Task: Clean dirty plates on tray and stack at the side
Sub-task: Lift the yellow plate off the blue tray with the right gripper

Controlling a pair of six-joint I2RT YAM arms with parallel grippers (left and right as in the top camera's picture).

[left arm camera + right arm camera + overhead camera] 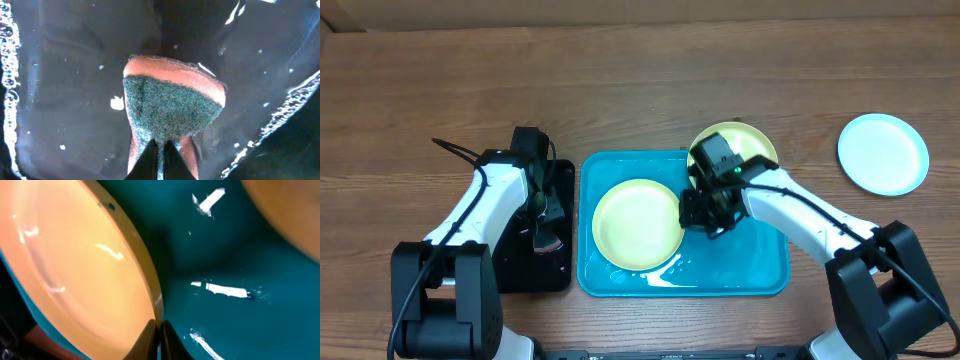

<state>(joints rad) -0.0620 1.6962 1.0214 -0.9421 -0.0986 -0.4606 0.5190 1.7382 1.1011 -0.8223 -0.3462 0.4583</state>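
A pale yellow-green plate lies in the wet cyan tray. My right gripper is shut on this plate's right rim; in the right wrist view the plate is tilted, its rim pinched between the fingers above the tray floor. A second yellow-green plate lies at the tray's back right corner, half under the right arm. A white-pale blue plate lies on the table at the far right. My left gripper is shut on a green-and-orange sponge over the black tray.
The black tray holds water with foam along its edges. The left arm's cable arches over the table at the left. Wooden table surface lies behind both trays.
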